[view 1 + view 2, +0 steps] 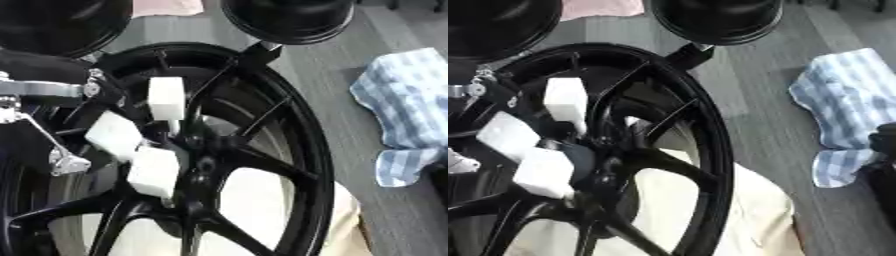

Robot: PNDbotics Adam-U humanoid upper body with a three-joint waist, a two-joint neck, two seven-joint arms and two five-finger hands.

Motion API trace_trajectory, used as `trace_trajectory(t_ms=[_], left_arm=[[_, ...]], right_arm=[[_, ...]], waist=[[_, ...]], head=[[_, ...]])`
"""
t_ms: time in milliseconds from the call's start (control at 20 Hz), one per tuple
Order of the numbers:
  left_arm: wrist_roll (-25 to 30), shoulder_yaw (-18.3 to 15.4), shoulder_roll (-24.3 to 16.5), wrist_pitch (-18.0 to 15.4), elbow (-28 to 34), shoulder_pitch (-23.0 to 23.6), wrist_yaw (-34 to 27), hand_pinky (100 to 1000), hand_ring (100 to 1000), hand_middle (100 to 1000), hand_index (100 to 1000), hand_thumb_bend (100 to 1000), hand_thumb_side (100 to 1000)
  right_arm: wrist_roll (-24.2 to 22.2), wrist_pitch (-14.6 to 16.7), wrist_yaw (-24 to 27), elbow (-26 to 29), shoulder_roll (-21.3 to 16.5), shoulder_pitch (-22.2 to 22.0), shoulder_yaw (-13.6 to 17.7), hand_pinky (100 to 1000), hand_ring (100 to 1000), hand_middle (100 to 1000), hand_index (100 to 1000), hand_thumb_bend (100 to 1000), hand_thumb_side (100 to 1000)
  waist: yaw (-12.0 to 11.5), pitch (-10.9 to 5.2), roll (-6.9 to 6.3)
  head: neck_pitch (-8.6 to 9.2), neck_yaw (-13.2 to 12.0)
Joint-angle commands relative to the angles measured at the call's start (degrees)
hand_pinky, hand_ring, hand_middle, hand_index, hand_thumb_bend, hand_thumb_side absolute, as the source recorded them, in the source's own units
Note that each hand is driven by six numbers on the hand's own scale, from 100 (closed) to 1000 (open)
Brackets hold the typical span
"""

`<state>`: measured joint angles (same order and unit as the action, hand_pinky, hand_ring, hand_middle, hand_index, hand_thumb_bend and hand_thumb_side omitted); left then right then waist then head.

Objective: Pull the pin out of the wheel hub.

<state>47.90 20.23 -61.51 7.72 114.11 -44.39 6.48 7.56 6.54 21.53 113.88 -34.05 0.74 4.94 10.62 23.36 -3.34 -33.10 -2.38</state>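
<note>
A black spoked wheel [302, 130] lies flat and fills the left and middle of both views, with its hub [206, 165] near the centre. My left hand [112, 135] reaches in from the left, its silver-jointed arm above the spokes. Its white-padded fingers [166, 97] and thumb curl together just above and left of the hub. A short pale stub, which seems to be a fingertip [175, 127], shows between the pads; the rest of it is hidden. A dark shape at the right edge looks like my right hand [882, 142]; little of it shows.
A blue-and-white checked cloth [407, 110] lies crumpled to the right of the wheel. A cream cloth [750, 215] lies under the wheel's lower right. Two black round objects [289, 17] [52, 22] stand at the top, with something pink [166, 6] between them.
</note>
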Motion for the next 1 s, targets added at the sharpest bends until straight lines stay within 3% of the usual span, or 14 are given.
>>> trace_trajectory(t_ms=[50, 400, 1000], left_arm=[[-0.6, -0.2, -1.0, -0.1, 0.5, -0.8, -1.0, 801, 631, 509, 659, 183, 100], [-2.1, -0.7, -1.1, -0.1, 0.5, -1.0, -0.9, 742, 528, 361, 496, 106, 100], [-9.2, -3.7, -2.0, 0.9, 0.5, -2.8, -7.2, 709, 464, 270, 396, 100, 144]], right_arm=[[0.1, -0.2, -0.3, 0.7, -0.8, 0.2, 0.5, 728, 699, 638, 534, 383, 387], [0.2, -0.1, -0.2, 0.7, -0.8, 0.1, 0.6, 728, 700, 638, 534, 383, 386], [0.2, 0.0, 0.0, 0.7, -0.9, -0.2, 0.9, 729, 700, 638, 535, 384, 386]], waist=[[-0.1, -0.85, 0.36], [-0.3, -0.96, 0.43], [-0.7, -1.51, 0.61]], head=[[0.63, 0.0], [0.37, 0.0], [0.22, 0.1]])
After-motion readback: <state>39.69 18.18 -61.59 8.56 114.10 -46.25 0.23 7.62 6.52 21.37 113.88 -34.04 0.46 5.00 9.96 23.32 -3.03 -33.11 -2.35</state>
